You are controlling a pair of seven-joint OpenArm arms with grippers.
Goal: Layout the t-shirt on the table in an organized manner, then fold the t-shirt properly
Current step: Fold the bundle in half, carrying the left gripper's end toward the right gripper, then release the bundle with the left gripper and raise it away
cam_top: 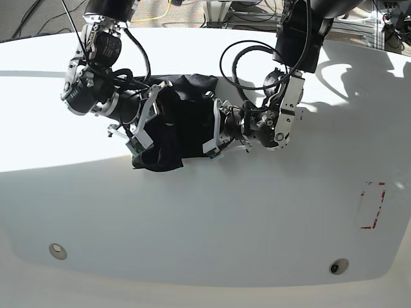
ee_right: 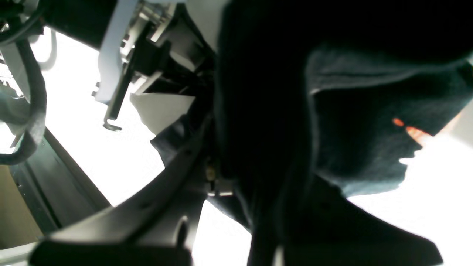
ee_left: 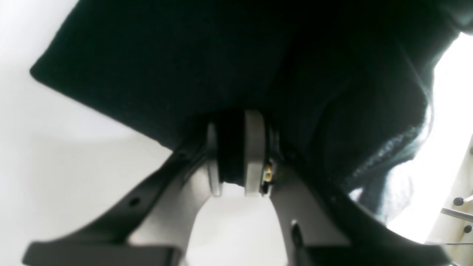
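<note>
Only from right wrist: t-shirt's (ee_right: pixel 354 140) orange print (ee_right: pixel 410 130)

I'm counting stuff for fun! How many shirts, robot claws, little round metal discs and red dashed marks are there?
t-shirt: 1
claws, left claw and right claw: 2
metal discs: 2
red dashed mark: 1
Total: 6

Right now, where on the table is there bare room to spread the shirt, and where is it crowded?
The widest bare stretch of the table runs below the t-shirt down to the two metal discs and across to the red dashed mark. It is crowded at the upper middle, where the left gripper and right gripper each pinch the bunched shirt.
</note>
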